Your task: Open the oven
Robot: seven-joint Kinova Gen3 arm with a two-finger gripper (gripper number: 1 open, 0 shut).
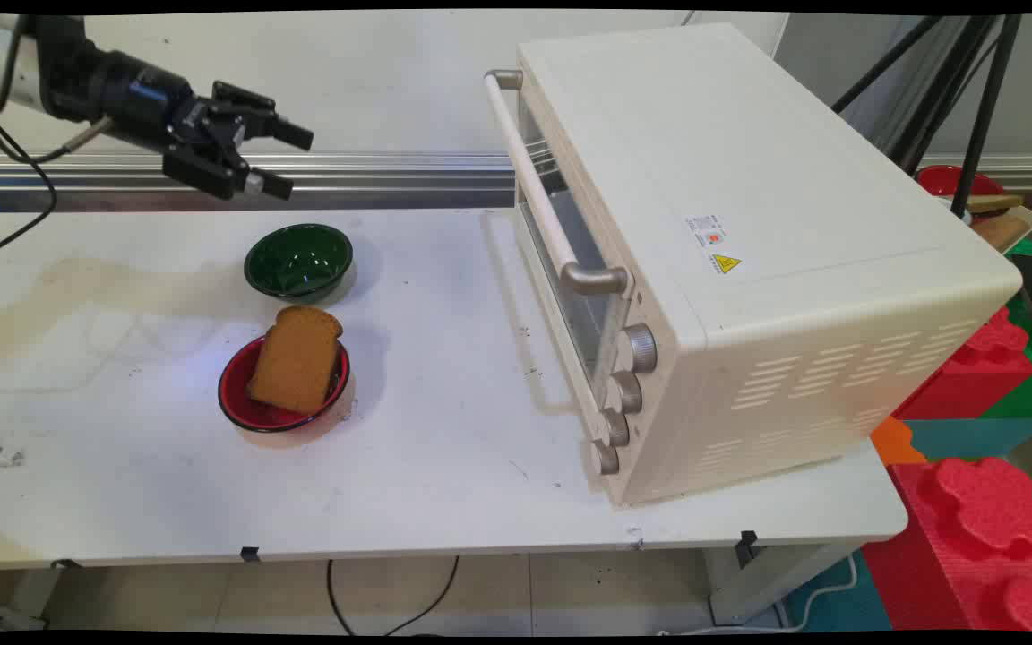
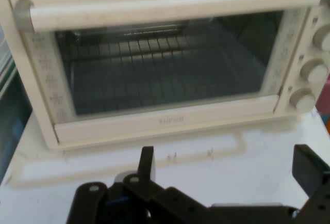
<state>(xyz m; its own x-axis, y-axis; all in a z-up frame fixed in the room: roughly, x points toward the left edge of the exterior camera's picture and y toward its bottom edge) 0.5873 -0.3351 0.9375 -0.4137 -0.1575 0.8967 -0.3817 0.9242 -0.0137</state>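
My black two-finger gripper [image 1: 281, 159], fingers spread wide and empty, hangs at upper left of the frame above the dark green ceramic bowl [image 1: 298, 261], pointing right toward the closed cream toaster oven [image 1: 731, 260].

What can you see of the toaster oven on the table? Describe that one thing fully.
The toaster oven is cream-white, seemingly painted metal, standing on the white table at its right. Its glass door is shut, with a long bar handle across the top and a wire rack inside. Four knobs sit beside the door; vent slots and a warning sticker mark the casing.
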